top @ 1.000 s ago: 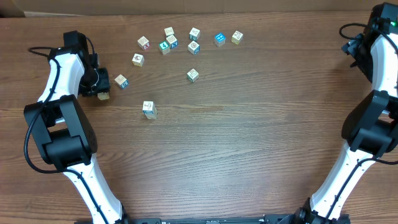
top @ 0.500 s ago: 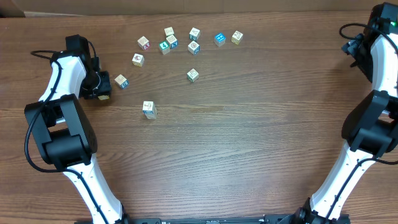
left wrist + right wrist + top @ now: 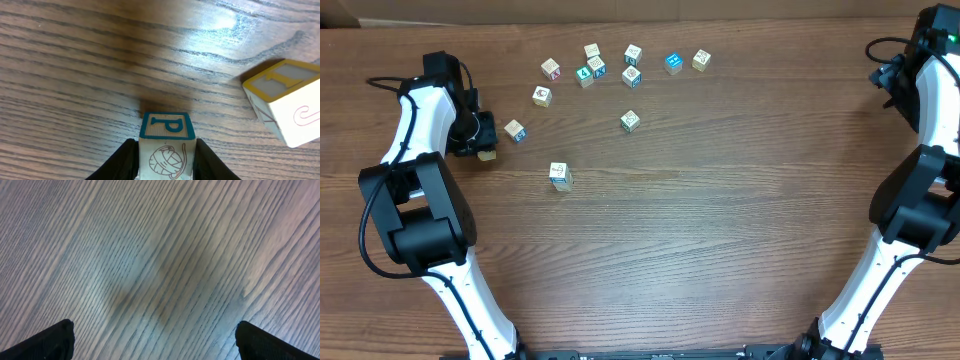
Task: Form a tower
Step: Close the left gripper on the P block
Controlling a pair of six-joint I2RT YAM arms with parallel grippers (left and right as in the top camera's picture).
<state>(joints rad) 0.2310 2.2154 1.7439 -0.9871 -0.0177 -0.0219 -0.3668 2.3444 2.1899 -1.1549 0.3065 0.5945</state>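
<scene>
My left gripper (image 3: 166, 161) is pinched onto a small wooden P cube (image 3: 167, 126), with one finger pressed on each side. This is at the far left of the table (image 3: 720, 250). A yellow-edged cube (image 3: 287, 102) lies just to its right, not touching it. The tower (image 3: 560, 176) stands alone, nearer and to the right, well apart from that gripper. My right gripper (image 3: 155, 342) hangs wide open with nothing in it. Loose cubes (image 3: 620, 65) lie along the far side.
</scene>
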